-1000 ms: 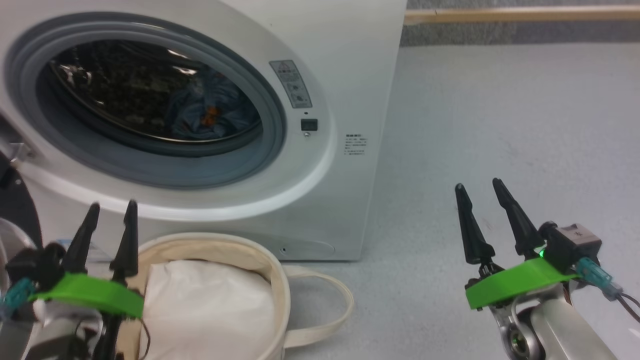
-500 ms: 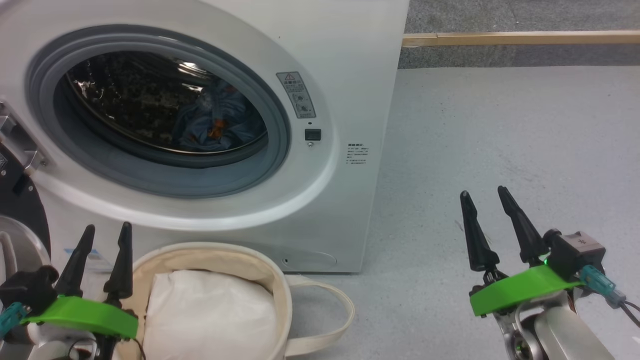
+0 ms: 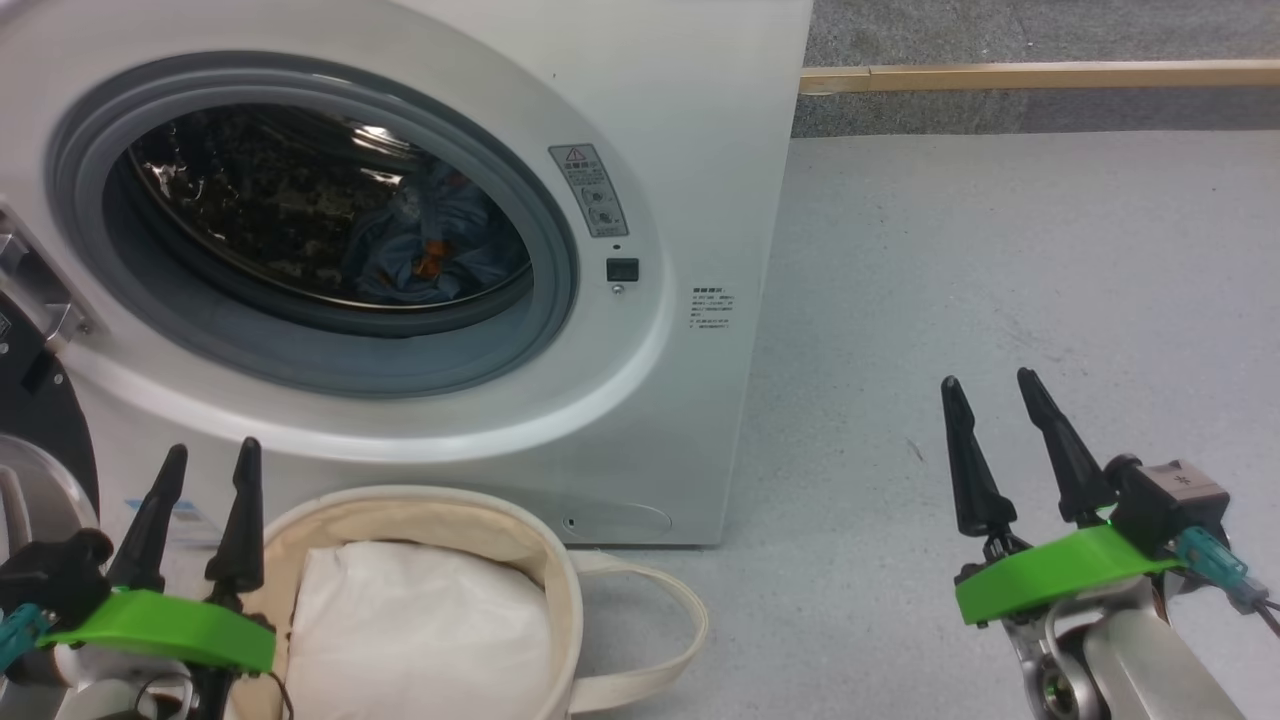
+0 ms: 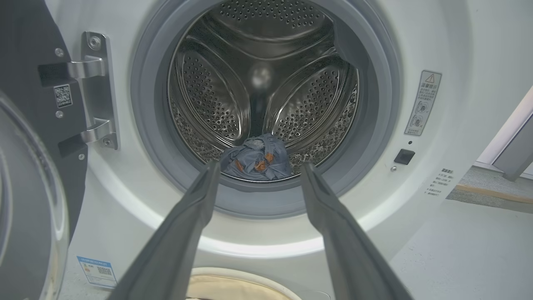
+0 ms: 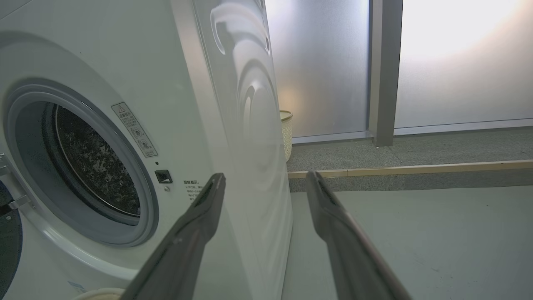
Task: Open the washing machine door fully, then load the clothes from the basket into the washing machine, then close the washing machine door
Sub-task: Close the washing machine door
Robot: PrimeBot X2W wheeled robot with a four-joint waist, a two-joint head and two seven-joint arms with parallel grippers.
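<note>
The washing machine (image 3: 700, 150) is found standing at the far left of the floor (image 3: 1000, 250), with the washing machine door (image 3: 45, 420) swung wide on its hinge at the left, so that the opening is left unobstructed for loading. The clothes (image 4: 256, 160), a bundle of blue fabric with orange-brown print, are seen lying low at the front of the drum (image 4: 258, 62); a cream-yellow garment cannot be made out. The basket (image 3: 560, 600) is set on the floor just before the machine's front, presumably to keep the reach short, and a white cushion (image 3: 420, 630) is observed inside it, with no garment discernible. The left tool (image 3: 213, 450) is held beside the basket's left rim, jaws spread and empty, aimed at the drum mouth. The right tool (image 3: 987, 378) is held well apart over bare floor at the near right, jaws likewise spread and empty, apparently parked clear of the work. It is judged that loading is largely done and that closing the door remains. Against the frame of a second ago, the whole scene is seen lower, which is attributed to the camera; since half a second ago the right tool is noted slightly further right, while both tools' spread and the bundle's place are unchanged.
</note>
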